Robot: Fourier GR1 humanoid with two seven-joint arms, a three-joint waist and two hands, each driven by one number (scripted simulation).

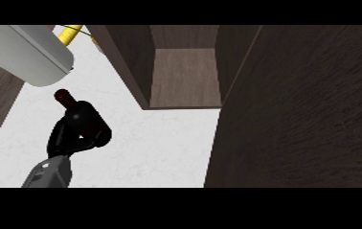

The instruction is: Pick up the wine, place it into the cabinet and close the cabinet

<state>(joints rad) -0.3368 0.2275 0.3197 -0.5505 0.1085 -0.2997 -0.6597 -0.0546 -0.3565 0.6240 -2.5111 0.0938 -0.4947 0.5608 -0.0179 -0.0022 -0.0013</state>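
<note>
I have the wine [63, 97] at left of frame, its dark red top and much of its black body showing above my left hand [79, 127], whose fingers are curled round the bottle. Looks like the carry step. The cabinet [182, 77] stands open at upper centre, its door [290, 108] filling the right. Next I need to move the bottle right and up into the opening. Right hand out of view.

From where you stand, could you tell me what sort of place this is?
It looks like a kitchen: a white counter carries an open dark wood cabinet, its door swung wide, and the left hand curls round a wine bottle.
</note>
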